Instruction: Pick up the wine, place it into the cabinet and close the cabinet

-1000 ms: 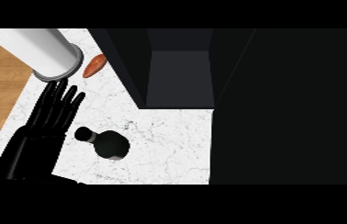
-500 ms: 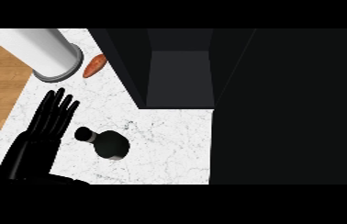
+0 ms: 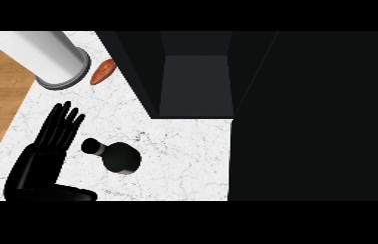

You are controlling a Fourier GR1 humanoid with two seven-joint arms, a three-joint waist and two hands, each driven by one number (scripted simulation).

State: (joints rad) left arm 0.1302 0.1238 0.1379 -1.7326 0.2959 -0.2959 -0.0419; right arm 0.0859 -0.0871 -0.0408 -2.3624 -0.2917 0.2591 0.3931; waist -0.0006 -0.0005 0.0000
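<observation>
The wine bottle (image 3: 114,156) stood near the counter's (image 3: 184,158) front-left corner, just right of the left hand (image 3: 46,150), whose straight, released fingers grasped nothing.

i saw the white marbled counter (image 3: 177,153) carrying the dark wine bottle (image 3: 114,155), a white cylinder (image 3: 48,58) at upper left, an orange item (image 3: 102,71) beside it, and the open dark cabinet (image 3: 196,78).

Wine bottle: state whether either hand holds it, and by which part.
Nothing is held. The left hand is open beside the wine bottle, apart from it. The right hand is not in view.
</observation>
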